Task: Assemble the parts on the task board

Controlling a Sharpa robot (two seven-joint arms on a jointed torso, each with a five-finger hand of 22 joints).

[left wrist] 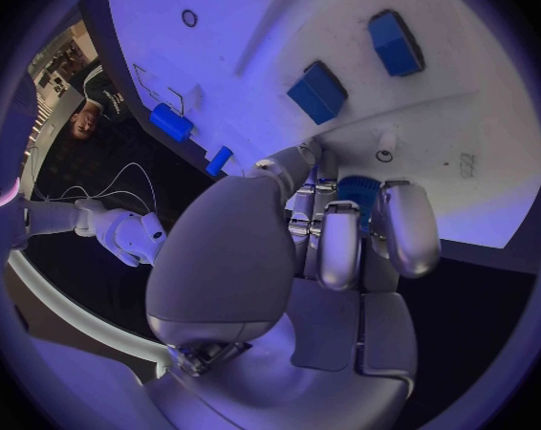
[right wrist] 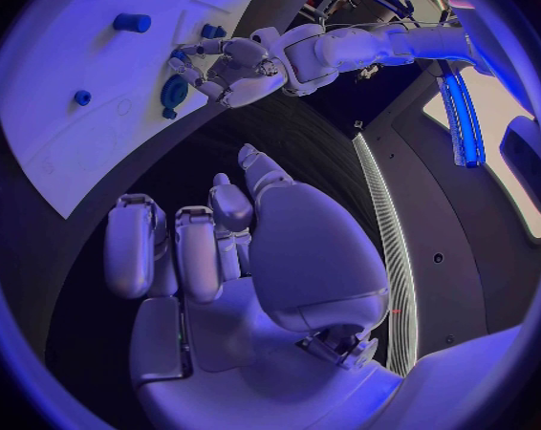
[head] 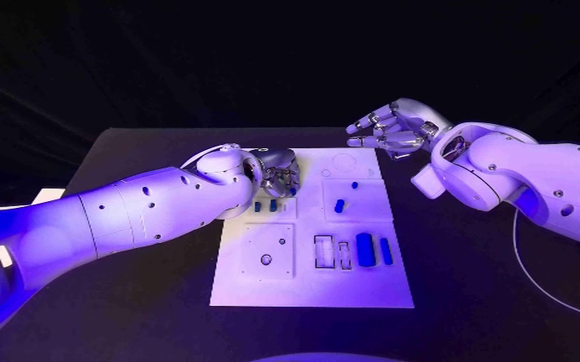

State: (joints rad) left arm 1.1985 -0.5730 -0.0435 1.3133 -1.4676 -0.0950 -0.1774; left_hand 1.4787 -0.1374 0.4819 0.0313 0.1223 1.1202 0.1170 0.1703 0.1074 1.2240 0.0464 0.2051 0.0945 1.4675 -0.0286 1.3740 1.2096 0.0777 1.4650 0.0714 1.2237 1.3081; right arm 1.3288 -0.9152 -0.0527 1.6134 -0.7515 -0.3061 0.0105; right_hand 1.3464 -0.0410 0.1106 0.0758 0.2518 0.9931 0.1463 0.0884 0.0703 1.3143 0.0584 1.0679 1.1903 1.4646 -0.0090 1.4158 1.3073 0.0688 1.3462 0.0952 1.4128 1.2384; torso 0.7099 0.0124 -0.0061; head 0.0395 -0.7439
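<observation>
- Parts (head: 364,249) lay scattered on the task board (head: 312,291), the white plate in the middle of the black table (head: 471,295), nearly all of them on the robot's side of the left hand.
- The left hand (head: 277,171) hovered low over the board's far left corner, fingers (left wrist: 402,227) curled down and inward around a round blue part (left wrist: 359,191) — the right wrist view showed that same blue disc (right wrist: 174,92) sitting between the fingertips, so the hand pinched it.
- Two small blue pieces (head: 264,206) lay just beside that hand, on its near side; in the left wrist view they appeared as two blue blocks (left wrist: 318,92) beyond the fingertips.
- A short blue peg (head: 339,205) stood near the same hand, toward the board's middle, and a tiny blue dot (head: 354,184) sat a little past it.
- Farther from the left hand, a thick blue bar, a thinner blue strip (head: 387,250) and two pale frames (head: 324,250) lay side by side.
- The right hand (head: 389,127) hung raised off the board's far right corner, well apart from every part — its fingers (right wrist: 133,244) loosely bent, apart from one another, holding nothing.
</observation>
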